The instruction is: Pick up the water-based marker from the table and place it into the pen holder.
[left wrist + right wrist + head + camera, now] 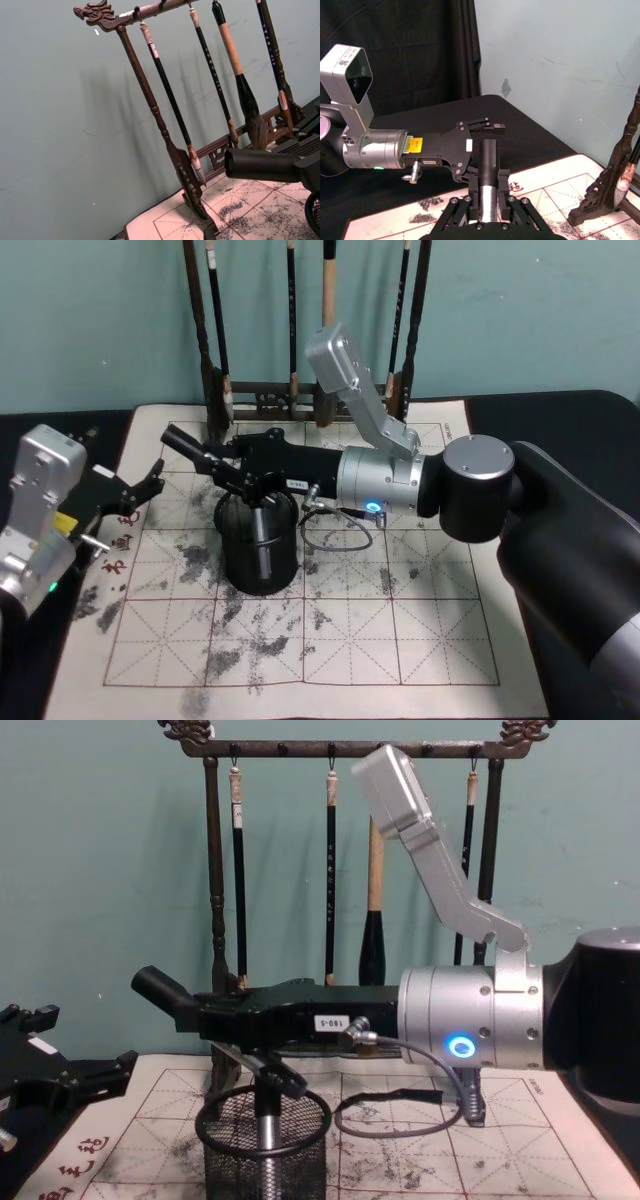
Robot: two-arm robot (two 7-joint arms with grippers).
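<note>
A robot's right arm reaches in from the right across a cream calligraphy mat with red grid lines and grey ink smudges, lying on a dark table. Its right gripper is clamped on the water-based marker, a thick black barrel that sticks out past the fingertips toward the robot's left and tilts slightly upward in the chest view. The wrist camera on that arm shows the marker pinched between the two fingers, silver nearer the gripper body and black farther out. The gripper and marker are held in the air above the pen holder, a round black wire-mesh cup standing on the mat (a slim silver-and-dark rod shows inside it). The left gripper rests low at the mat's left edge, fingers spread and holding nothing. A dark wooden brush rack with hanging brushes stands behind, against a teal wall
</note>
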